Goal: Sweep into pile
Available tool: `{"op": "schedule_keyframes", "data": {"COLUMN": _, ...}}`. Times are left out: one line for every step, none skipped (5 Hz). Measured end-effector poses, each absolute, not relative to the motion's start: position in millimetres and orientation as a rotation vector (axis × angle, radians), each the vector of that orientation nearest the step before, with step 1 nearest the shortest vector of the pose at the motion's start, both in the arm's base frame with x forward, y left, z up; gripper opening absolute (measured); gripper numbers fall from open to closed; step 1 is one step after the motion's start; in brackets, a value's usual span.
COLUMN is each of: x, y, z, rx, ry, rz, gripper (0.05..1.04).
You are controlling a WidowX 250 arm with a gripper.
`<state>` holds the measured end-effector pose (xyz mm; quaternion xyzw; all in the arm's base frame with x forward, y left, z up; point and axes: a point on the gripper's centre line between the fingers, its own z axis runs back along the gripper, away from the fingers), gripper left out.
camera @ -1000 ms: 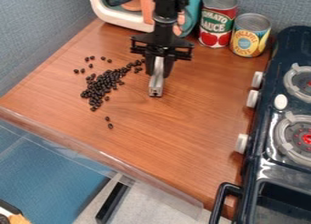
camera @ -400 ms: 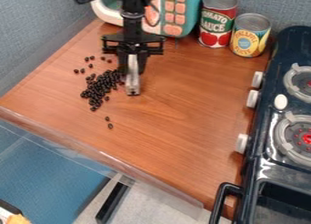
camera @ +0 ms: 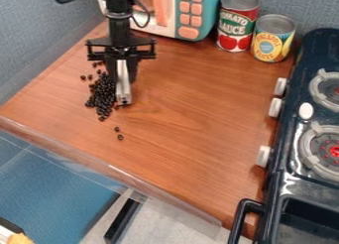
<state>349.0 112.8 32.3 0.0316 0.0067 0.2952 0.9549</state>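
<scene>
Black beans (camera: 101, 93) lie mostly in one dense, slightly drawn-out heap on the wooden table (camera: 192, 129), well apart from the stove (camera: 301, 178), over on the opposite side of the board. Judging by how they lie, the sweep is well along but unfinished: most of the beans are together, yet the heap is longer than it is round, and some have been left out of it. Two stray beans (camera: 120, 137) sit off the heap's end nearer the camera, a little closer to the stove than the heap's middle. A few more loose beans (camera: 83, 77) are scattered on the side facing away from the stove, and a couple lie at the heap's upper end, close to the arm.

The hand (camera: 123, 75) hangs over the heap's stove-facing edge, closed on a slim silver-grey bar (camera: 124, 96) that points down at the table. From the hand, the bulk of the beans is just beside the bar, on the side away from the stove; whether bar and beans actually touch I cannot tell. The two strays are apart from the bar's lower end, toward the camera.

What is left, I'd say, is to bring in the strays from both sides and tighten the heap. Pushing harder away from the stove could spread the beans toward the loose ones instead of gathering them.
</scene>
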Motion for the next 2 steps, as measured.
{"op": "schedule_keyframes", "data": {"x": 343.7, "y": 123.6, "z": 36.5, "rx": 0.061, "ry": 0.009, "rz": 0.606, "gripper": 0.324}}
{"op": "schedule_keyframes", "data": {"x": 336.0, "y": 130.1, "z": 37.0, "rx": 0.059, "ry": 0.012, "rz": 0.600, "gripper": 0.324}}
